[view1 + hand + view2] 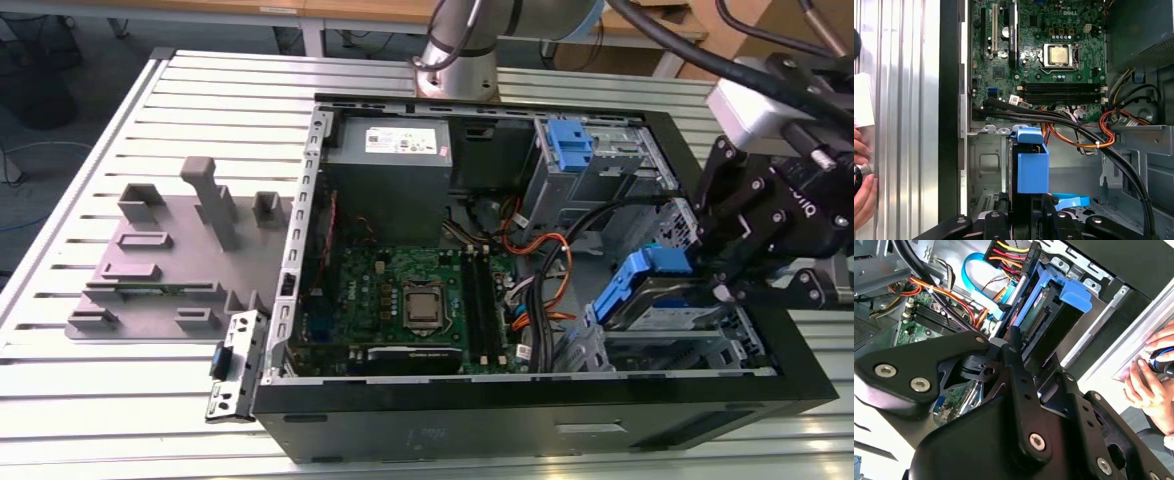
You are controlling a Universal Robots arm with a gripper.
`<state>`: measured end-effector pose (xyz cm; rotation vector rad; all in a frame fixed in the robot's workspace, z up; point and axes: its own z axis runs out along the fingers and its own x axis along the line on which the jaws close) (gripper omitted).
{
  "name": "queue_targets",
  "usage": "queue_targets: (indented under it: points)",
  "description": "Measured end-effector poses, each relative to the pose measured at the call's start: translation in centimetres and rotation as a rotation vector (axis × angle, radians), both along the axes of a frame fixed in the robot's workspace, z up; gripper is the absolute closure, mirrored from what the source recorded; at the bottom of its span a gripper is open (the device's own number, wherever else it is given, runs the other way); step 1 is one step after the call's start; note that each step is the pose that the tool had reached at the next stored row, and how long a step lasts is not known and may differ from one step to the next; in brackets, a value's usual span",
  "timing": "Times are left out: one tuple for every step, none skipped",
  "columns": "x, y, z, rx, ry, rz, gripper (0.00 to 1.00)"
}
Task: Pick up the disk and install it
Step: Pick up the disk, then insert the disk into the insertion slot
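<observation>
Blue-railed disk (651, 292) hangs tilted over the bay (697, 340) in the exterior view, gripper (718, 292) clamped on it. In the second wrist view cables (1004, 252) crowd its end: keep them clear. In the first wrist view it looks square to the bay; push straight, I think.

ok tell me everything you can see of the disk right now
The disk is a flat silver metal drive with blue plastic side rails and a blue tab at one end. It stands on edge, tilted, over the drive cage at the exterior view's right of the open computer case. The gripper is shut on it; its connector edge shows in the second wrist view.
</observation>
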<state>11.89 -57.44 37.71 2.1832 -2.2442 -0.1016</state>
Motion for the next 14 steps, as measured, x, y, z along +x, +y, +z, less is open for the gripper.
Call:
queue_targets:
  points:
    - [0.00,0.00,-0.19,0.0000,0.0000,0.000,0.65]
    - [0.00,0.00,-0.37,0.0000,0.0000,0.000,0.65]
    - [0.00,0.00,-0.54,0.0001,0.0000,0.000,0.65]
    - [0.00,0.00,-0.70,0.0001,0.0000,0.000,0.65]
    - [0.00,0.00,-0.81,0.0000,0.0000,0.000,0.65]
    - [0.00,0.00,-0.85,-0.0002,0.0000,0.000,0.65]
    - [0.00,0.00,-0.86,-0.0003,0.0000,0.000,0.65]
    - [0.00,0.00,-0.87,-0.0003,0.0000,0.000,0.65]
    - [0.00,0.00,-0.88,-0.0003,0.0000,0.000,0.65]
    - [0.00,0.00,-0.89,-0.0001,0.0000,0.000,0.65]
    - [0.00,0.00,-0.89,-0.0001,0.0000,0.000,0.65]
    - [0.00,0.00,-0.90,0.0000,0.0000,0.000,0.65]
    - [0.00,0.00,-0.92,0.0000,0.0000,0.000,0.65]
    - [0.00,0.00,-1.01,0.0004,0.0000,0.000,0.65]
